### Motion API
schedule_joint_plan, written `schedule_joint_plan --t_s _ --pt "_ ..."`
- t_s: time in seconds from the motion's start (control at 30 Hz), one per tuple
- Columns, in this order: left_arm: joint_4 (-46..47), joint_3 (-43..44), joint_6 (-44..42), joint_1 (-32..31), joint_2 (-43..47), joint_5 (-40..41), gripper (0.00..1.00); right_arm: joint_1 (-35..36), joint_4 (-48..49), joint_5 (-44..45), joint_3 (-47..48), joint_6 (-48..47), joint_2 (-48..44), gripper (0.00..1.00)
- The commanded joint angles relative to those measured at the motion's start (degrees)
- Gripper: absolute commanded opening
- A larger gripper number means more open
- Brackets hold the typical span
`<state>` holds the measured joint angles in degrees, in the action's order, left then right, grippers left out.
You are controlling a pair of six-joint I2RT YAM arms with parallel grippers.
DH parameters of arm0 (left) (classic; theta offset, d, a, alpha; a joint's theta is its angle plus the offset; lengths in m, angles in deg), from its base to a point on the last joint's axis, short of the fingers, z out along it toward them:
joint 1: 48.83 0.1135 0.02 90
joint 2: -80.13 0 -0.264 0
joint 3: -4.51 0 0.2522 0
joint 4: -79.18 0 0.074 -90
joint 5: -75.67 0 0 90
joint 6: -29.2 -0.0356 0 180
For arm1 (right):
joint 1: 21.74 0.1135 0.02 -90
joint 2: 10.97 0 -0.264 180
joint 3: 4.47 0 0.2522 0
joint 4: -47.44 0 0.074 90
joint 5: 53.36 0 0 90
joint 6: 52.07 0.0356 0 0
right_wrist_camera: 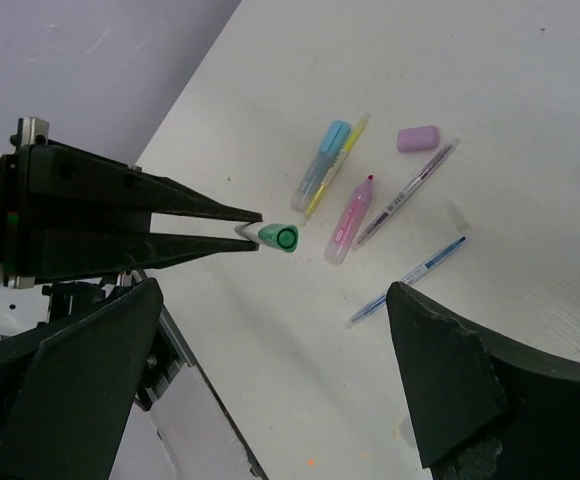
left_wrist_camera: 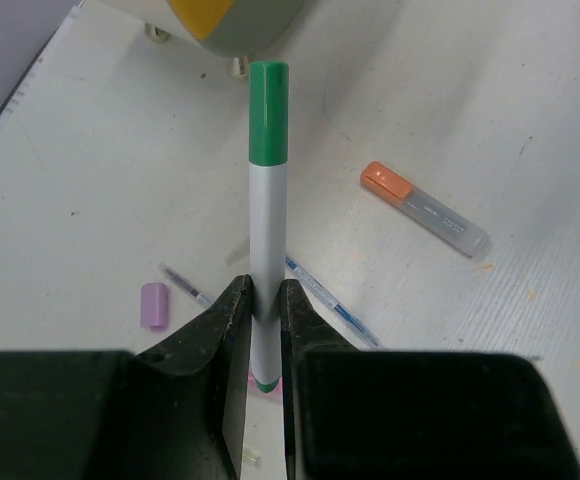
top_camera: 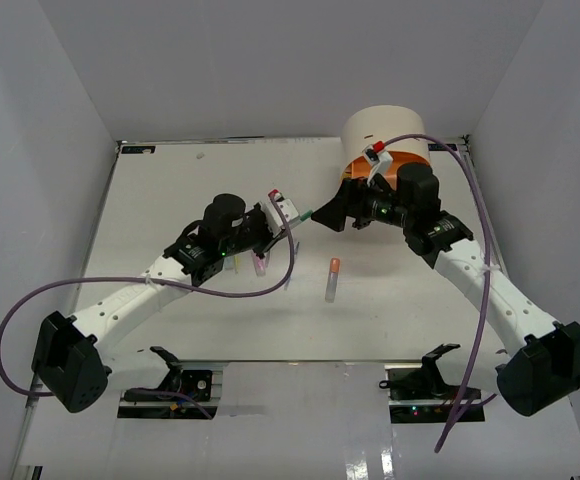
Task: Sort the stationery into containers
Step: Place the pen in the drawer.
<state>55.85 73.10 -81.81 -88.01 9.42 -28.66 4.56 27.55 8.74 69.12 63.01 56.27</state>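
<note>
- My left pincer (left_wrist_camera: 260,292) is clenched on the grey barrel of the green-capped pen (left_wrist_camera: 267,200), cap pointing away from me.
- Just beyond it on the table (left_wrist_camera: 90,180) lie a purple piece (left_wrist_camera: 154,305) and a thin blue pen (left_wrist_camera: 330,300); the orange-capped marker (left_wrist_camera: 425,208) lies further right.
- My right pincer (right_wrist_camera: 275,290) gapes wide — the green cap sits just in front of its fingertips, touching neither.
- Farthest stands the cream organiser (top_camera: 385,135) — its peach drawer (top_camera: 410,167) seems open, though my right arm hides most of it.
</note>
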Motion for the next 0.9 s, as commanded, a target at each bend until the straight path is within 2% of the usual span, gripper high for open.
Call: schedule_joint_plan --t_s 0.0,0.2,0.47,0.7,0.87 --pt "3.5 -1.21 -2.54 -0.28 3.22 -3.51 0.0 1.64 2.44 0.39 4.41 1.55 2.54 1.0" --pt "4.2 -2.62 -3.15 -0.28 4.53 -4.48 0.0 4.37 0.86 0.57 8.1 1.55 7.46 0.89" --pt "5.08 -3.76 -3.68 -0.28 5.41 -3.69 0.0 5.95 1.38 0.13 8.37 1.9 10.01 0.75" --pt "5.17 -4.03 -3.77 -0.28 5.77 -4.04 0.0 6.39 1.65 0.57 8.37 1.99 10.8 0.56" --pt "5.34 -4.29 -3.86 -0.28 6.21 -4.04 0.0 6.74 1.74 0.74 8.19 2.25 11.07 0.47"
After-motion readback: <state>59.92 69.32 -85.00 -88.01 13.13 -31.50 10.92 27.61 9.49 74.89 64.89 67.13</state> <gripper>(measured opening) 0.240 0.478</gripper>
